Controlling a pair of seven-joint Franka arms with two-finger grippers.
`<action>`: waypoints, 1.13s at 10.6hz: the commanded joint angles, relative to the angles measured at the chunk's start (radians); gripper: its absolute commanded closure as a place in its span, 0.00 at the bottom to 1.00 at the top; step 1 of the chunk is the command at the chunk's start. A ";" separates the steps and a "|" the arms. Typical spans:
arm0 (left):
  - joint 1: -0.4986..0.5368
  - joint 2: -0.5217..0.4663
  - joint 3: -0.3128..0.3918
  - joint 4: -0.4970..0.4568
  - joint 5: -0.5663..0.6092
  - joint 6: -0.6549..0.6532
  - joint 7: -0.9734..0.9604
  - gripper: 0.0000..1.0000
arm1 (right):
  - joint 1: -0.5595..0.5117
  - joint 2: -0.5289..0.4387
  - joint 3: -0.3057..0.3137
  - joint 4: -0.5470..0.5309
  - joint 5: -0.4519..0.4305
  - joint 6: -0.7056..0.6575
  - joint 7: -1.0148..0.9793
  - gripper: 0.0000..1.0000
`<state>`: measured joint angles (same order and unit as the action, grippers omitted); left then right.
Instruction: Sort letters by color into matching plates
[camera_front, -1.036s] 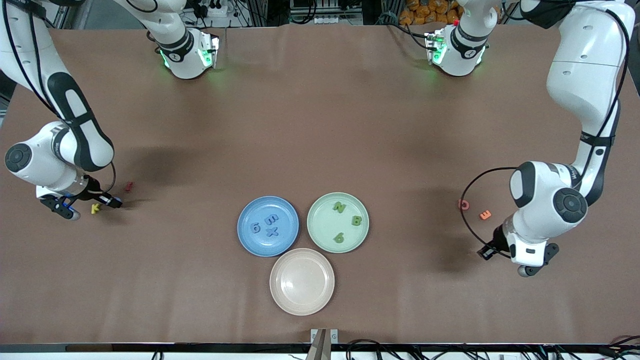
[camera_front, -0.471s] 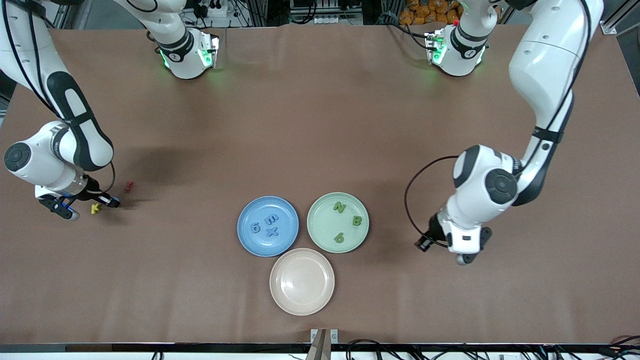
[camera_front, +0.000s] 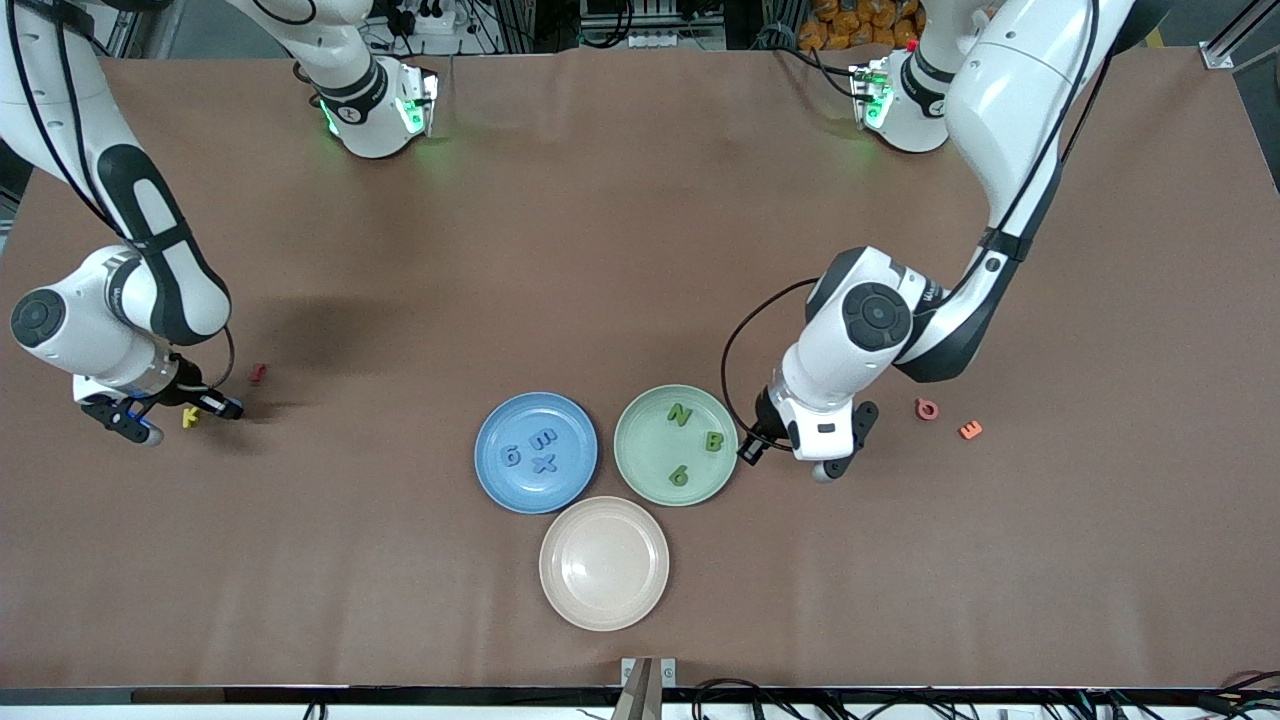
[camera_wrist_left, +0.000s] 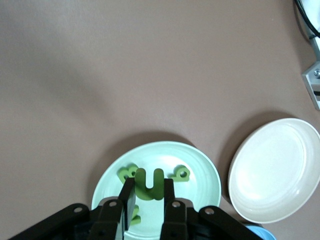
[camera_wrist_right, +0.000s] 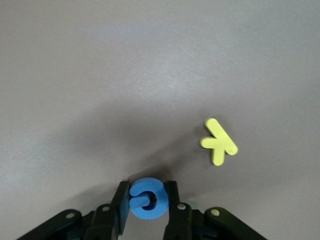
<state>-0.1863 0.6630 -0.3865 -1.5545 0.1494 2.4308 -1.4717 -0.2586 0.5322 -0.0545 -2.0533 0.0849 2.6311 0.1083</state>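
Observation:
My left gripper (camera_wrist_left: 147, 189) is shut on a green U-shaped letter (camera_wrist_left: 150, 182). In the front view it (camera_front: 828, 465) hangs by the pale green plate (camera_front: 645, 445), on the side toward the left arm's end. That plate (camera_wrist_left: 202, 172) holds three green letters (camera_front: 679, 414). The blue plate (camera_front: 572, 472) beside it holds three blue letters (camera_front: 543, 438). My right gripper (camera_wrist_right: 146, 200) is shut on a round blue letter (camera_wrist_right: 146, 199), low over the table at the right arm's end (camera_front: 138, 425).
A yellow letter (camera_wrist_right: 218, 142) (camera_front: 190, 416) and a dark red one (camera_front: 258, 373) lie close to my right gripper. Pink (camera_front: 927, 409) and orange (camera_front: 970, 430) letters lie toward the left arm's end. A bare beige plate (camera_front: 604, 563) sits nearer the camera than the coloured plates.
My left arm has swung from its end of the table to the green plate's side, carrying the green letter. My right gripper has stayed by the yellow letter and closed on the blue one.

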 joint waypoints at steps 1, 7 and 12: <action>-0.025 -0.022 0.014 0.005 -0.014 -0.007 -0.062 1.00 | 0.024 0.009 0.004 0.056 0.010 -0.048 -0.015 0.76; -0.056 -0.108 -0.044 0.007 -0.024 -0.007 -0.209 1.00 | 0.068 0.011 0.059 0.114 0.019 -0.100 0.010 0.76; -0.087 -0.108 -0.063 0.004 -0.004 -0.018 -0.206 0.00 | 0.091 0.012 0.197 0.189 0.016 -0.161 0.021 0.76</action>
<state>-0.2505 0.5705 -0.4536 -1.5364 0.1492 2.4290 -1.6683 -0.1660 0.5330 0.0803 -1.9021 0.0936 2.4859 0.1254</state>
